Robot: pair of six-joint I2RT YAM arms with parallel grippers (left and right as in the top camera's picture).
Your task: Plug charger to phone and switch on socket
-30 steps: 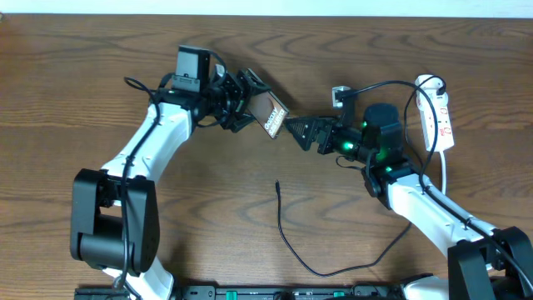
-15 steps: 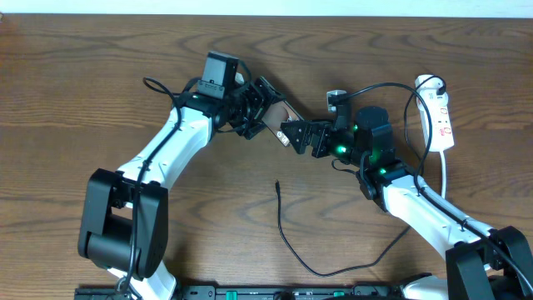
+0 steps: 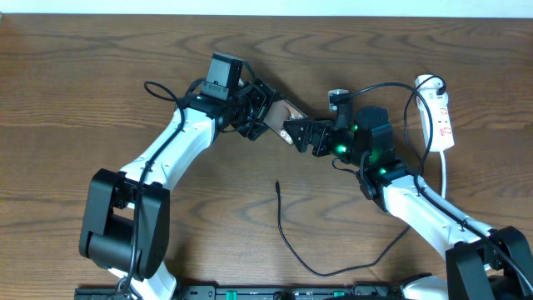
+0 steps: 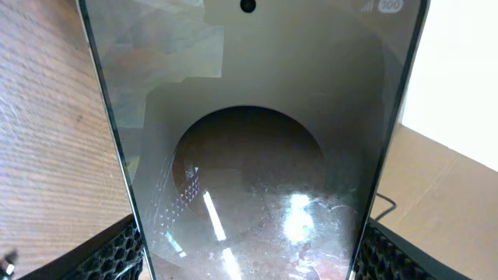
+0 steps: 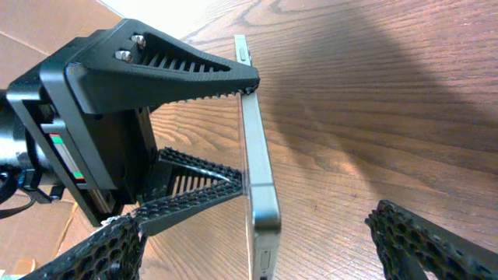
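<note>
Overhead, our left claw point(image 3: 262, 112) pinches the phone point(image 3: 283, 111), so we centre the spread right claw point(image 3: 290, 133) before closing.

The phone point(image 3: 281, 114) sits above the table point(image 3: 83, 75) near the back centre, clamped in the left gripper point(image 3: 263, 115) on its left side. The right gripper point(image 3: 291, 133) faces it from the right, one finger on either side of the phone's edge without touching. In front of the phone, the charger point(image 3: 287, 242) lies on the table, with its tip toward the phone and its loop running forward and right. The socket point(image 3: 439, 117) lies at the far right, well apart from the phone.
</note>
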